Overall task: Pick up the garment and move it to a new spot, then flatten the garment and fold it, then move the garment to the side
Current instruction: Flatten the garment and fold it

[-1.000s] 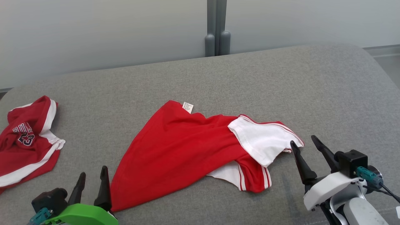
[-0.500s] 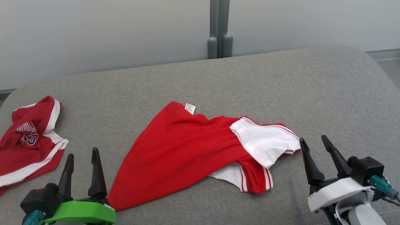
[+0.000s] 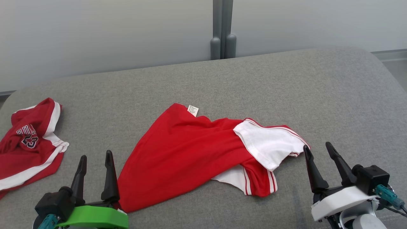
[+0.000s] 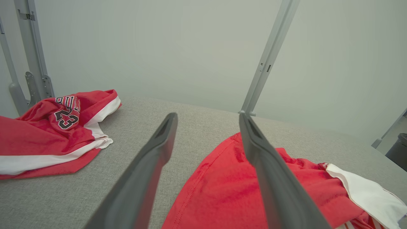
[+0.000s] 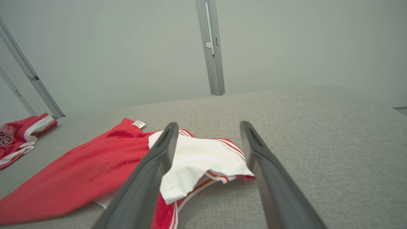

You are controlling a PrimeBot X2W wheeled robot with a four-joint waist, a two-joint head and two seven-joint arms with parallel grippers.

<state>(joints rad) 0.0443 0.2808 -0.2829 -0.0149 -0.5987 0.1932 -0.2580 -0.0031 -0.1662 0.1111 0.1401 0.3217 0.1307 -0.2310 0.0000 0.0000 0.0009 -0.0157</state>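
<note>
Farthest left, a second red jersey (image 3: 28, 149) lies crumpled on the grey fabric-covered counter (image 3: 318, 89). Next comes the left gripper (image 3: 96, 154), fingers apart, just beside the lower-left corner of the red garment (image 3: 181, 159), which sprawls rumpled mid-counter with a white sleeve (image 3: 270, 143) flopped over its right end. Beside that sleeve sits the right gripper (image 3: 317, 145), fingers apart and empty.
</note>
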